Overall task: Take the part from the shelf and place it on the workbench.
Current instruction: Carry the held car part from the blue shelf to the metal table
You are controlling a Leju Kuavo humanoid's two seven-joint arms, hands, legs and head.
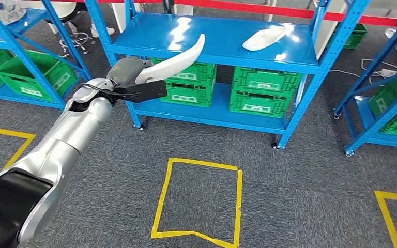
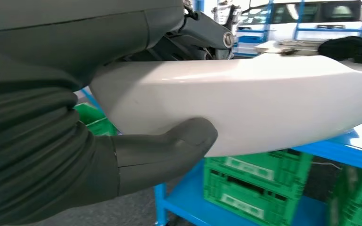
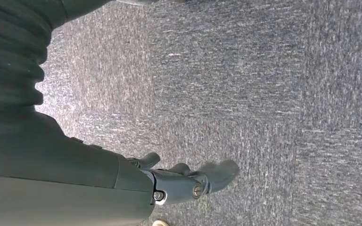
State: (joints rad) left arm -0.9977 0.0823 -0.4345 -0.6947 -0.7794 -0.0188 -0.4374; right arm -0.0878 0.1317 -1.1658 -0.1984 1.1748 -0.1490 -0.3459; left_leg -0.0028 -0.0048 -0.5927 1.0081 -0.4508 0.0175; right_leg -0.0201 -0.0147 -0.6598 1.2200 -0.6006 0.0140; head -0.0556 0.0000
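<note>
Head view gives you the left arm (image 1: 62, 139) reaching up and forward from the lower left, its silver forearm angled toward the blue shelf (image 1: 212, 57). At its end the left hand (image 1: 134, 77) grips one end of a long, curved white part (image 1: 178, 59), which slants up and to the right so that its far tip sits in front of the top shelf board. You can see a black camera bracket below the part and the grey cover of the hand above it. From the left wrist view, the thick grey thumb (image 2: 169, 150) presses against the underside of the white part (image 2: 245, 103), with the shelf and green crates (image 2: 250, 183) beyond. A second white part (image 1: 266, 37) lies on the top shelf board, well apart to the right. Your right wrist view looks down at grey carpet (image 3: 264, 94); the right hand (image 3: 188, 181) hangs over it holding nothing, its fingers loosely extended and apart.
</note>
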